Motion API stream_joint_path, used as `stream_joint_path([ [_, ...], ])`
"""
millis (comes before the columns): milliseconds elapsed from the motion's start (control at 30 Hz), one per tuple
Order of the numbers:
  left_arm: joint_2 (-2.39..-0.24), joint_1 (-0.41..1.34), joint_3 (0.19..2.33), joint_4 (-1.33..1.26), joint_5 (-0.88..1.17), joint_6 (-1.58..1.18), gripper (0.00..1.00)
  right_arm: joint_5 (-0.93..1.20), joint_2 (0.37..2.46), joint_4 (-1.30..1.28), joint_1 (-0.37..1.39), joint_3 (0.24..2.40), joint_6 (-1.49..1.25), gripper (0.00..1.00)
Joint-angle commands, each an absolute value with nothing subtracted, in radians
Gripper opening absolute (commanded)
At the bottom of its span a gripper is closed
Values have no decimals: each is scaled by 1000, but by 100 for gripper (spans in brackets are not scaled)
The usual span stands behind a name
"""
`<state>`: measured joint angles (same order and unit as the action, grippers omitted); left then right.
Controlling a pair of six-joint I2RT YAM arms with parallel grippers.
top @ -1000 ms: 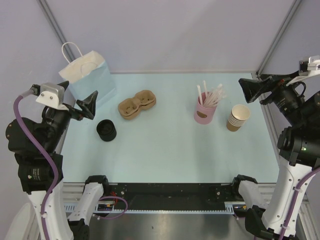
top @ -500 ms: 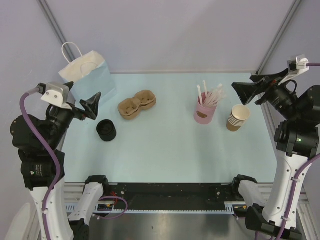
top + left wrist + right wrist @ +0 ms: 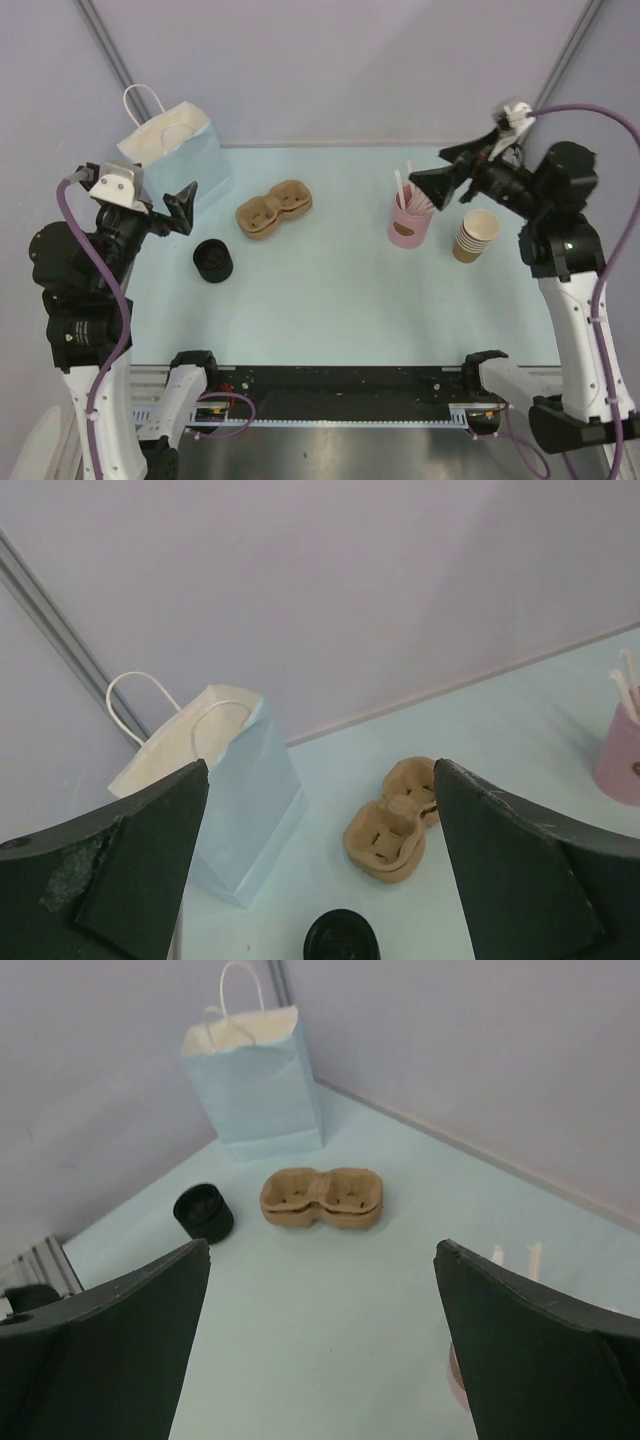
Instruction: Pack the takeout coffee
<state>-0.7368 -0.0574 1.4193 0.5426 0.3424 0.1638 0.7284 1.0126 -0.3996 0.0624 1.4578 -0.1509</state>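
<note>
While both claws gape empty, the left gripper hangs by the blue bag; the right gripper hovers by the pink straw cup and nested tan cups; the black lid lies on the table near the cardboard carrier

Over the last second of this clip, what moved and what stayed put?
The right gripper swung inward from the table's right edge, toward the left, and now hangs near the pink straw cup, open and empty. The left gripper barely shifted and is also open. Nothing was grasped or released. The paper bag, cup carrier, black lid and stack of tan cups stayed where they were.
</note>
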Motion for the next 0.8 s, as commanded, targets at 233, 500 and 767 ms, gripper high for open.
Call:
stream_joint_path([
  [233,-638,-64,1249,589,169,261,99,163,1353,-447,630,1601,209,100],
  [500,-594,-98,1109,548,103,213,99,123,1621,-250,687,1704,124,100],
  [767,-554,-175,1055,523,130,180,99,43,1914,-298,739,1946,152,100],
])
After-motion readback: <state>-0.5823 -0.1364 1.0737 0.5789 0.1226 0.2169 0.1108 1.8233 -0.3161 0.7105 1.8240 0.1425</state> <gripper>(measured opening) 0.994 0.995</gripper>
